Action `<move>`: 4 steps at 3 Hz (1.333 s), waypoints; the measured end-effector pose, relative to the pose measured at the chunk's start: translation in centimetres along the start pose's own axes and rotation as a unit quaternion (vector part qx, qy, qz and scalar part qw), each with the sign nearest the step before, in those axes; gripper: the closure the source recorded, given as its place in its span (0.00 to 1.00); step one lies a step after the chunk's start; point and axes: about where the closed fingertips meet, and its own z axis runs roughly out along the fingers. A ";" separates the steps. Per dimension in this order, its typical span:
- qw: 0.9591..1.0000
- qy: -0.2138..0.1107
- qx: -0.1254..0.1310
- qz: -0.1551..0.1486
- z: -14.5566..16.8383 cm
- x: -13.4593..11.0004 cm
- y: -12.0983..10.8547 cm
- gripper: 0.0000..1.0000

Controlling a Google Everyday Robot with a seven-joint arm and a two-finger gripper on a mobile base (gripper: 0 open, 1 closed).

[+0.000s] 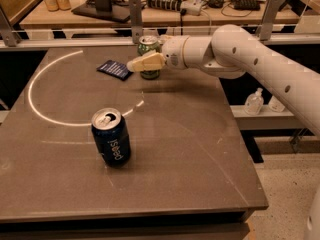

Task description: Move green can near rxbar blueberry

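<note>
Two jaws stand open at green can (148,46) beside rxbar blueberry (114,69).

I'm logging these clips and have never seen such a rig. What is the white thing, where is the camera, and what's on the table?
The white jointed thing is a robot arm reaching in from the right. Its tip is a two-finger gripper, at the table's far side, open beside an upright green can. One camera looks down across the table from its near edge; its mount isn't visible. On the dark table lies a flat navy rxbar blueberry, just left of the green can. A blue Pepsi can stands nearer the camera. Behind is a cluttered workbench.
</note>
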 end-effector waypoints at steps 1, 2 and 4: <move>1.000 0.014 0.020 0.002 -3.2 1.8 0.2 0.00; 0.997 0.037 0.064 0.011 -10.6 4.9 -0.4 0.00; 0.996 0.041 0.083 0.017 -13.3 6.0 -1.2 0.00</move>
